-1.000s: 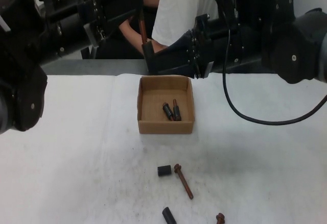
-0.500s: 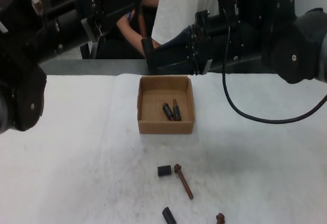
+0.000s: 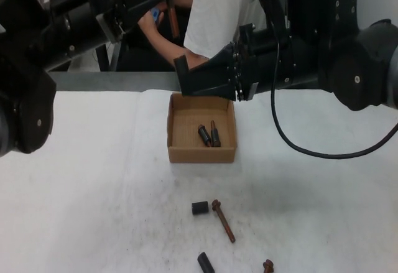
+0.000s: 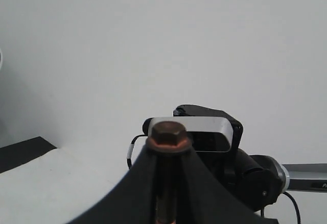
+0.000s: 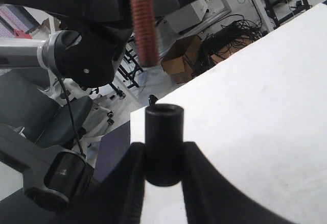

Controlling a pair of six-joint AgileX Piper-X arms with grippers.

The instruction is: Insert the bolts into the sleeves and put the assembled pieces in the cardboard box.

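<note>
My left wrist view has the left gripper (image 4: 169, 152) clamped on a bolt (image 4: 168, 133), its hex head poking out. The right wrist view adds the right gripper (image 5: 163, 155) clamped on a sleeve (image 5: 164, 124), with the bolt's threads just off the sleeve's mouth. From the high view I see the box (image 3: 202, 155) toward the worktop's (image 3: 93, 192) far edge, holding two assembled pieces (image 3: 209, 134). A loose bolt (image 3: 224, 222) and a loose sleeve (image 3: 199, 209) lie by the near edge.

The left end effector (image 4: 169, 155) is hiding most of its bolt (image 4: 169, 133), leaving just the head and threaded end showing. The right end effector (image 5: 163, 150) is covering its sleeve's (image 5: 164, 122) lower end. On the surface (image 3: 93, 192), the high view's bottom edge is cutting off a second sleeve (image 3: 205, 263) and a second bolt (image 3: 268, 265).
</note>
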